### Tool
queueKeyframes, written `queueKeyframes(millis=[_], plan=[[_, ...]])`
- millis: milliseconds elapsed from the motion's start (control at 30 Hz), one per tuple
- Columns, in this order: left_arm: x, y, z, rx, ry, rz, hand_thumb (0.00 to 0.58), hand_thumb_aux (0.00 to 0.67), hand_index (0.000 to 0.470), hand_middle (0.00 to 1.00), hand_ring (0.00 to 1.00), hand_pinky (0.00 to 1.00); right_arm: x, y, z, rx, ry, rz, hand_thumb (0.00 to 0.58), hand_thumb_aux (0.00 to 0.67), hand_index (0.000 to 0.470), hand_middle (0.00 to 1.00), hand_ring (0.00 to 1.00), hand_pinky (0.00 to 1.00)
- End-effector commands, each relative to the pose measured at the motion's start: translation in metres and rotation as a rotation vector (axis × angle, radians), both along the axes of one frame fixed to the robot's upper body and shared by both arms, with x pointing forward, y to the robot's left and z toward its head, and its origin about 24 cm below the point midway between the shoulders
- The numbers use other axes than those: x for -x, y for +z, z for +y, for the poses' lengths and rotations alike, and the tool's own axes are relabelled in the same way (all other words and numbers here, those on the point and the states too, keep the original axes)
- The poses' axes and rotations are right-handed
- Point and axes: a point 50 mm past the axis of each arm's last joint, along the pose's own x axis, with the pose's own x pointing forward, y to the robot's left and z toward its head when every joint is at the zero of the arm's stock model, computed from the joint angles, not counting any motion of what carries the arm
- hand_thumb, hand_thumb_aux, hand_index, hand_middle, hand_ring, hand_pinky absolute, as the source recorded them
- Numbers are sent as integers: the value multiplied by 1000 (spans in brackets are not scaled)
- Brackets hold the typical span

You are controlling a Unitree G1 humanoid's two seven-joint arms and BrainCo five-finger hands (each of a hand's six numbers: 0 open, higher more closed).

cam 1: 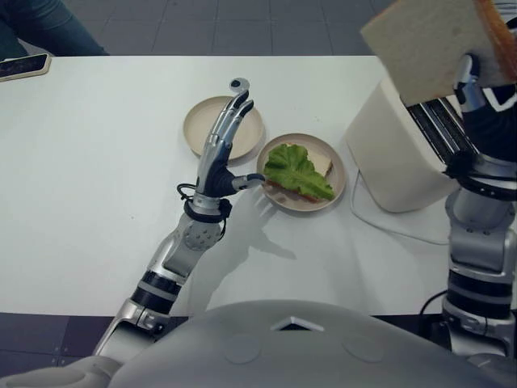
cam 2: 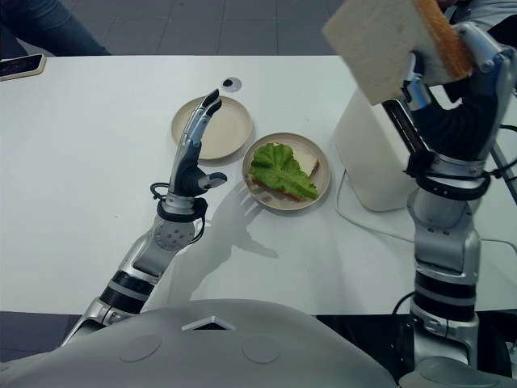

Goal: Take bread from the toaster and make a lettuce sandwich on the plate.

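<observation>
Gripping a bread slice (cam 2: 380, 48), right hand (cam 2: 468, 81) curled; left hand (cam 2: 190, 158) outstretched, empty.

Left arm stretched forward, left hand (cam 1: 220, 153) held flat — fingers straight, thumb jutting sideways. Right forearm upright, right hand (cam 2: 472, 77) raised high — fingers clamped on edge of bread slice (cam 2: 378, 44).

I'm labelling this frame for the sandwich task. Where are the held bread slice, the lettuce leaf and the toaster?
bread slice (cam 1: 428, 44), left eye view, middle of its pale face.
lettuce leaf (cam 1: 297, 170), left eye view, centre of the leaf.
toaster (cam 1: 388, 153), left eye view, its white side wall.
</observation>
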Motion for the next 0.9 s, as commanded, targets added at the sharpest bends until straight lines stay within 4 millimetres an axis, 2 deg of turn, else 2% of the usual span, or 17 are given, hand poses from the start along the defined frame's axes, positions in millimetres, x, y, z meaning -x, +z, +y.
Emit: queueKeyframes(millis=[33,100,200,333,433,600,667,733,800,833,867,900], plan=[[7,1,8,63,60,-56,0,0,0,0,0,0,-25,-51,26,-116,334,400,580,670,470,1000,1000,1000],[9,5,13,76,91,-97,0,0,0,0,0,0,-34,-89,33,-166,436,640,580,670,470,1000,1000,1000],[7,5,18,37,104,-122,0,0,0,0,0,0,-45,-146,23,-218,444,930,580,670,470,1000,1000,1000],[2,-10,8,-147,3,-103,0,0,0,0,0,0,-47,-180,9,-168,396,1098,580,670,470,1000,1000,1000],[-9,-36,-15,-377,-140,-34,0,0,0,0,0,0,-53,-188,2,-94,314,1110,580,670,470,1000,1000,1000],[-35,-92,-46,-801,-304,167,0,0,0,0,0,0,-57,-189,10,-62,309,1084,580,670,470,1000,1000,1000],[-44,-109,-55,-929,-328,238,0,0,0,0,0,0,-56,-189,10,-65,311,1080,580,670,470,1000,1000,1000],[-51,-122,-59,-1012,-325,322,0,0,0,0,0,0,-55,-189,12,-67,318,1067,580,670,470,1000,1000,1000],[-50,-128,-58,-1017,-320,371,9,5,4,0,0,0,-55,-185,15,-55,316,1041,580,670,470,1000,1000,1000],[-48,-131,-59,-1006,-330,383,79,47,33,0,0,0,-57,-178,12,-41,265,980,0,0,0,949,949,949],[-44,-134,-59,-1007,-348,391,124,76,53,0,0,0,-62,-166,6,-25,172,877,0,0,0,0,0,0],[-40,-137,-59,-1006,-364,395,152,95,66,0,0,0,-66,-149,-2,-3,53,732,0,0,0,0,0,0]])
